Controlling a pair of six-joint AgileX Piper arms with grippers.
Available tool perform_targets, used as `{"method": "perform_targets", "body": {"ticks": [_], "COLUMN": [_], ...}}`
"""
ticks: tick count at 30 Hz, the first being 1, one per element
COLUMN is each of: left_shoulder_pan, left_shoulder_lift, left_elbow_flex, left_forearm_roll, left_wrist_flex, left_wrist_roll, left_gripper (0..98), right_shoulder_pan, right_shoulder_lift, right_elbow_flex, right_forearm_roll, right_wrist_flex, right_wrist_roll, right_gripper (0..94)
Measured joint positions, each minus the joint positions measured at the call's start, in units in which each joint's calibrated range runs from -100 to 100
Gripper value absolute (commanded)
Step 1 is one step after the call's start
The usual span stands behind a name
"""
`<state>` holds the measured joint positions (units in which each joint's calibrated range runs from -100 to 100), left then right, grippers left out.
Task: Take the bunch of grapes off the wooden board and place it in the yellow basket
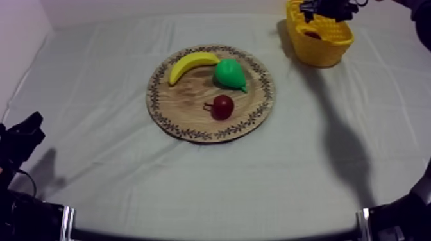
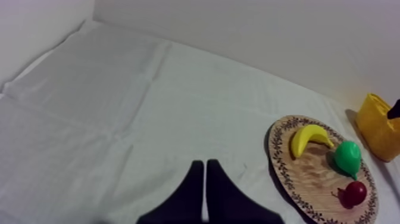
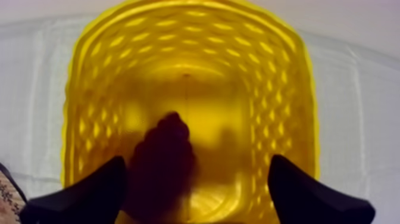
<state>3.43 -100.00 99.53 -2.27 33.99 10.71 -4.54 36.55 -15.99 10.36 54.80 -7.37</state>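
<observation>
R hand (image 3: pixel 196 164), fingers spread wide, is hanging over yellow basket (image 3: pixel 286 89); bunch of grapes (image 3: pixel 162 161) lying loose directly beneath it.

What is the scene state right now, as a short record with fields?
bunch of grapes: lying inside the yellow basket, not gripped
right tool: open, over the basket
left tool: shut, low over the cloth
wooden board: holds banana, pear, small red fruit
task: looks done
</observation>
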Motion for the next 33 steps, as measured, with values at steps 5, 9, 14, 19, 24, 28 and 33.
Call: {"method": "perform_targets", "body": {"ticks": [5,9,14,19,24,28,33], "left_shoulder_pan": [0.00,0.00,0.00,0.00,0.00,0.00,0.00], "left_shoulder_lift": [0.00,0.00,0.00,0.00,0.00,0.00,0.00], "left_elbow_flex": [0.00,0.00,0.00,0.00,0.00,0.00,0.00], "left_forearm_roll": [0.00,0.00,0.00,0.00,0.00,0.00,0.00], "left_wrist_flex": [0.00,0.00,0.00,0.00,0.00,0.00,0.00], "left_wrist_roll": [0.00,0.00,0.00,0.00,0.00,0.00,0.00], "left_gripper": [0.0,0.0,0.0,0.0,0.0,0.0,0.0], "right_shoulder_pan": [0.21,0.13,-0.05,0.14,0.88,1.62,2.16], "right_shoulder_lift": [-1.25,-2.94,-6.85,-12.61,-20.37,-27.18,-36.34], "right_elbow_flex": [1.19,3.75,9.27,16.04,23.01,28.41,35.64], "right_forearm_roll": [-0.48,0.14,2.25,3.22,3.37,2.90,2.47], "right_wrist_flex": [-0.82,-2.04,-5.15,-6.60,-7.03,-6.83,-6.76], "right_wrist_roll": [0.17,-0.14,-2.62,-4.21,-3.89,-3.00,-2.16], "right_gripper": [85.5,78.4,60.4,46.2,38.0,32.7,24.3]}}
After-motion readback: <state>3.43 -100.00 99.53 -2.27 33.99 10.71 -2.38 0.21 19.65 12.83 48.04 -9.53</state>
